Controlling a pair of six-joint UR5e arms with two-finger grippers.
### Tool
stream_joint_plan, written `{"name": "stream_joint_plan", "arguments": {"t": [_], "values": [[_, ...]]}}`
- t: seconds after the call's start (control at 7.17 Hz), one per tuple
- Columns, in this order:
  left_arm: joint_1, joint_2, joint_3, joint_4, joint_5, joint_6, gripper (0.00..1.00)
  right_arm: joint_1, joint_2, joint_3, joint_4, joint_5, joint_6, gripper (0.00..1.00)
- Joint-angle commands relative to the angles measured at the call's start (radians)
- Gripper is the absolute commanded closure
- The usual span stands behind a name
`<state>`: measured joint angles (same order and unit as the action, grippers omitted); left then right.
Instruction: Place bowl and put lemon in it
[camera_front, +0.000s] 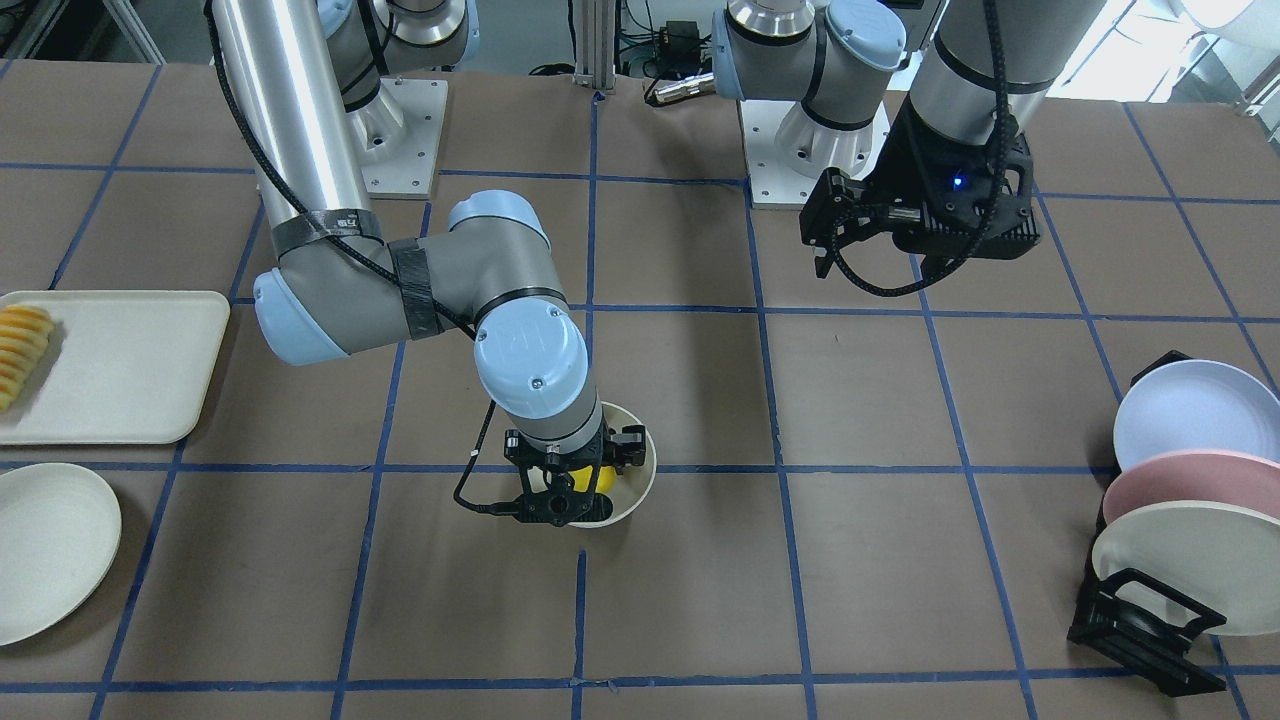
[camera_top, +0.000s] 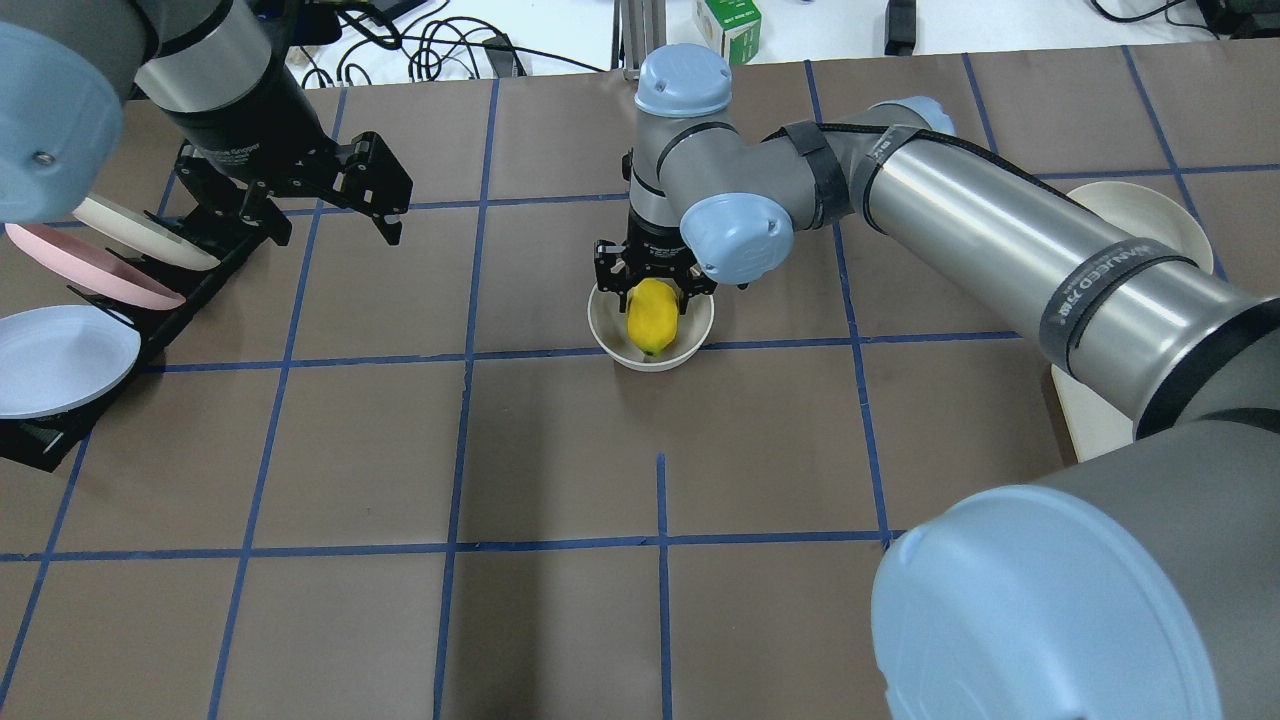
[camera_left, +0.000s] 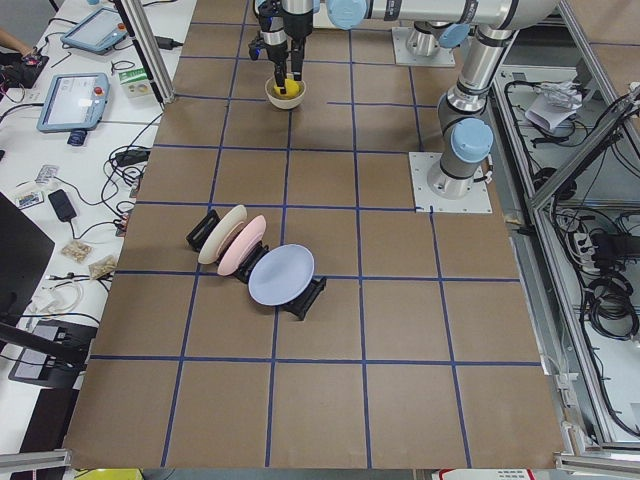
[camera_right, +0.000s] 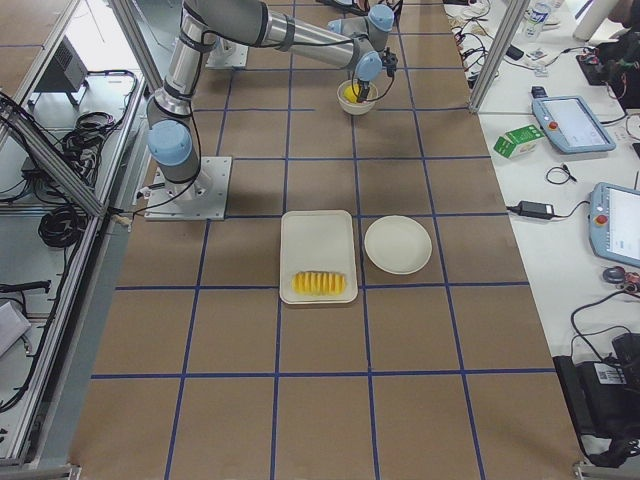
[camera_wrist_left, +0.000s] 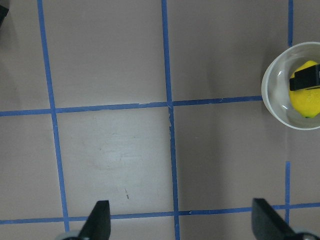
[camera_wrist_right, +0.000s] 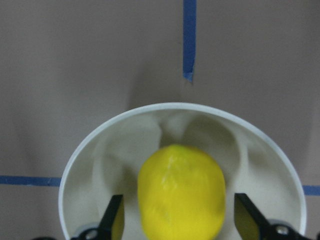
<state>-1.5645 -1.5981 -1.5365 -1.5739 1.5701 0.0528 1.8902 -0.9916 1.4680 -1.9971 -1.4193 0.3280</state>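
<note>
Right wrist-mounted: smooth oval lemon (camera_wrist_right: 181, 192) inside glossy round bowl (camera_wrist_right: 125, 142).

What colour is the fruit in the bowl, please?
The lemon is bright yellow, clearest in the right wrist-mounted view.

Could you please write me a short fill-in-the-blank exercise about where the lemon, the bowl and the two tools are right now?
1. The lemon lies ___ the bowl.
2. The right tool straddles the lemon with its jaws ___.
3. The black rack holds ___ plates.
4. The left tool hangs over bare table, holding ___.

Missing words: inside; open; three; nothing.
</note>
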Motion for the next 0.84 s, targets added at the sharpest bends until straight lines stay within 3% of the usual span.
{"name": "stream_joint_plan", "arguments": {"t": [0.0,0.14,0.28,0.42,0.7], "values": [[-0.002,-0.003,-0.001,0.000,-0.005,-0.001,0.00,-0.019,-0.022,-0.012,0.011,-0.004,-0.001,0.00],[-0.003,-0.003,0.001,0.000,-0.005,-0.002,0.00,-0.042,-0.062,-0.011,0.014,-0.010,0.003,0.00],[-0.003,-0.005,0.004,0.000,-0.008,-0.002,0.00,-0.121,-0.129,-0.003,0.055,-0.080,-0.001,0.00],[-0.002,-0.005,0.009,0.000,-0.008,-0.004,0.00,-0.231,-0.224,-0.005,0.161,-0.092,-0.057,0.00],[-0.003,-0.011,0.009,0.000,-0.008,-0.004,0.00,-0.354,-0.370,0.008,0.253,-0.140,-0.217,0.00]]}}
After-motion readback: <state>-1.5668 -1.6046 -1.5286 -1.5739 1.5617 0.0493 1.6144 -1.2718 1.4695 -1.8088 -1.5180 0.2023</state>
